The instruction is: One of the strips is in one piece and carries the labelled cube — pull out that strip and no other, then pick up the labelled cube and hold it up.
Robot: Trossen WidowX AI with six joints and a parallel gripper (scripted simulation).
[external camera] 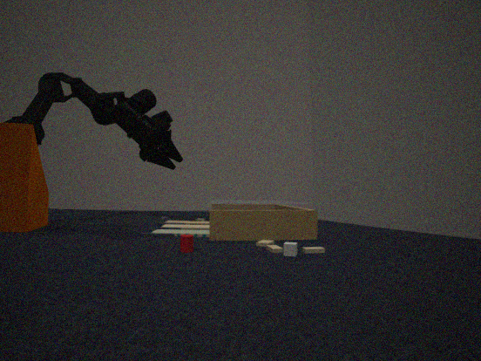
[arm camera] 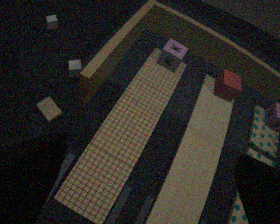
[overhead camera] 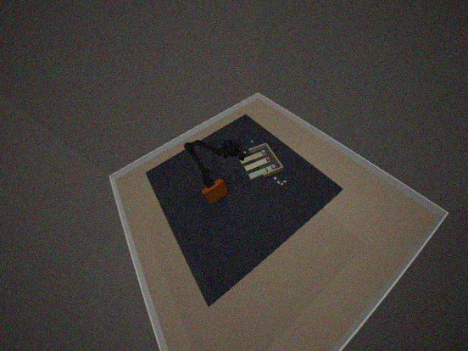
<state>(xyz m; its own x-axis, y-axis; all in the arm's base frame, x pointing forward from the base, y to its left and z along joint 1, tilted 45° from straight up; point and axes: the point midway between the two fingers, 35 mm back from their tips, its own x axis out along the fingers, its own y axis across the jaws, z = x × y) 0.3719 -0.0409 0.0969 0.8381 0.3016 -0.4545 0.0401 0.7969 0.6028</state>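
Note:
My gripper point(overhead camera: 243, 157) point(external camera: 179, 164) point(arm camera: 155, 155) is open and empty, high above the outer ends of the strips. A checked strip point(overhead camera: 253, 157) point(arm camera: 120, 135) shows no break and carries a pink-purple cube point(overhead camera: 263, 151) point(arm camera: 175, 48) with a dark mark. The plain cream strip point(overhead camera: 257, 164) point(arm camera: 192, 165) carries a red cube point(overhead camera: 268, 158) point(arm camera: 228, 85); a faint line crosses it, unclear whether a break. The teal-dotted strip point(overhead camera: 257, 174) point(arm camera: 264, 131) is partly hidden by a gripper finger and carries a purple cube point(overhead camera: 273, 166) point(arm camera: 273, 115), partly cut off in the wrist view.
A wooden-walled tray point(overhead camera: 275, 156) point(external camera: 261, 225) point(arm camera: 118, 40) surrounds the cube ends; the strips stick out of its open side. A red cylinder point(overhead camera: 265, 186) point(external camera: 186, 243), a white cube point(external camera: 290, 249) and small tan pieces point(external camera: 314, 249) point(arm camera: 49, 108) lie outside. The orange base point(overhead camera: 215, 192) point(external camera: 22, 176) stands to the left.

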